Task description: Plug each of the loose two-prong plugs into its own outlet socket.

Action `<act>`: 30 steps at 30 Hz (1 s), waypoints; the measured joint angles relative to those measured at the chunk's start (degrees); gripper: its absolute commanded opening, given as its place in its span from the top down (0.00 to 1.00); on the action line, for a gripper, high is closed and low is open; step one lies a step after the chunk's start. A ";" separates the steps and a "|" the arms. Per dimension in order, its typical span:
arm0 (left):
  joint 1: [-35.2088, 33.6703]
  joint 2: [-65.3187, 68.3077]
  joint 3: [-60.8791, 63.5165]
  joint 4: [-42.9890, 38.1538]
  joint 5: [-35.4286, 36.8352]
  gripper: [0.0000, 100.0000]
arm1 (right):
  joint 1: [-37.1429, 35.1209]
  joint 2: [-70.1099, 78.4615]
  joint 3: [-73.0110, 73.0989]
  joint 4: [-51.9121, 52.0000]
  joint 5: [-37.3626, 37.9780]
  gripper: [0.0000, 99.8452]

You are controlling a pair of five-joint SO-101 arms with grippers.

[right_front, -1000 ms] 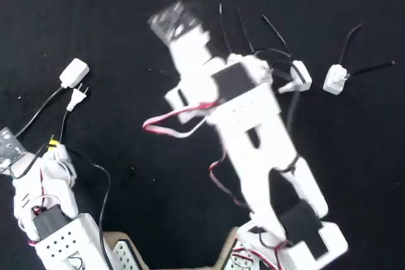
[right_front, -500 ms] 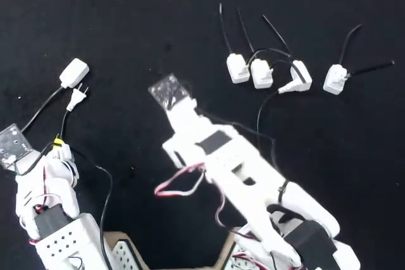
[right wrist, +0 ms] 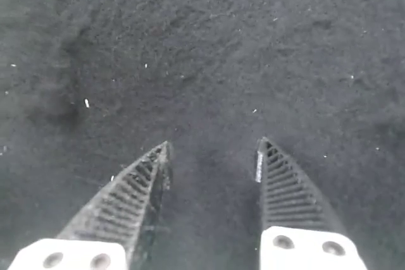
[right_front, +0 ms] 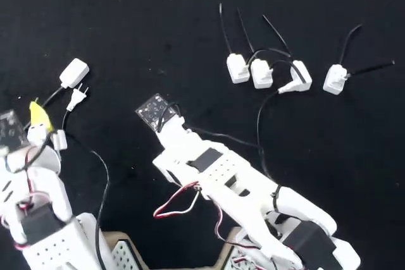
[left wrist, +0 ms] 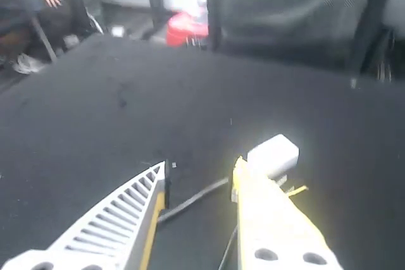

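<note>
A loose two-prong plug (right_front: 76,98) on a black cable lies at the table's left, just in front of a white outlet socket (right_front: 74,72). My left gripper (left wrist: 199,175) is open a little short of them. Its yellow finger (right_front: 38,114) points toward the plug, and the socket (left wrist: 272,154) sits just past that fingertip, with a black cable (left wrist: 190,199) between the fingers. My right gripper (right wrist: 214,147) is open over bare black cloth. The right arm (right_front: 202,162) lies across the middle of the table.
Several white sockets (right_front: 237,67) (right_front: 261,74) (right_front: 299,75) (right_front: 334,79) with black cables sit in a row at the back right. A black cloth (right_front: 126,30) covers the table. Chairs and room clutter stand beyond its far edge.
The right arm has drawn back from the row of sockets toward the table's middle left. The left arm has swung up and toward the loose plug, showing its yellow finger.
</note>
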 measured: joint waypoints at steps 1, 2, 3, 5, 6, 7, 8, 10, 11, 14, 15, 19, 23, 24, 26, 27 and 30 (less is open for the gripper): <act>0.26 2.90 -1.05 0.00 -0.88 0.81 | 0.00 0.00 0.00 0.00 0.00 0.80; 0.44 6.07 -2.46 0.00 -1.58 0.81 | 0.00 0.00 0.00 0.00 0.00 0.80; 0.53 8.97 -3.96 0.00 -2.37 0.81 | 0.00 0.00 0.00 0.00 0.00 0.80; 0.53 15.74 -7.74 0.00 -4.31 0.81 | 0.00 0.00 0.00 0.00 0.00 0.80; 0.44 19.25 -9.85 0.00 -5.27 0.81 | 0.00 0.00 0.00 0.00 0.00 0.80; 0.44 22.95 -12.04 0.00 -6.07 0.81 | 0.00 0.00 0.00 0.00 0.00 0.80; 0.44 26.55 -14.42 0.00 -6.77 0.81 | 0.00 0.00 0.00 0.00 0.00 0.80; 0.53 33.76 -18.46 0.00 -7.65 0.81 | 0.00 0.00 0.00 0.00 0.00 0.80; 0.53 37.54 -20.57 0.00 -7.82 0.81 | 0.00 0.00 0.00 0.00 0.00 0.80; 0.62 48.97 -27.52 0.00 -8.09 0.81 | 0.00 0.00 0.00 0.00 0.00 0.80; 0.62 52.48 -29.80 0.00 -8.09 0.81 | 0.00 0.00 0.00 0.00 0.00 0.80; 0.97 65.85 -40.00 3.34 -10.55 0.81 | 0.00 0.00 0.00 0.00 0.00 0.80; 2.81 77.19 -50.11 8.53 -18.20 0.81 | 0.00 0.00 0.00 -0.09 0.00 0.80; 3.16 79.74 -52.40 9.76 -19.60 0.81 | 0.00 0.00 0.00 -0.09 0.00 0.80; 3.96 84.13 -57.05 11.96 -21.63 0.81 | 0.00 0.00 0.00 -0.09 0.00 0.80; 4.22 86.15 -59.08 12.84 -22.15 0.81 | 0.00 0.00 0.00 -0.09 0.00 0.80; 4.92 91.43 -64.70 13.71 -22.51 0.81 | 0.00 0.00 0.00 -0.09 0.00 0.80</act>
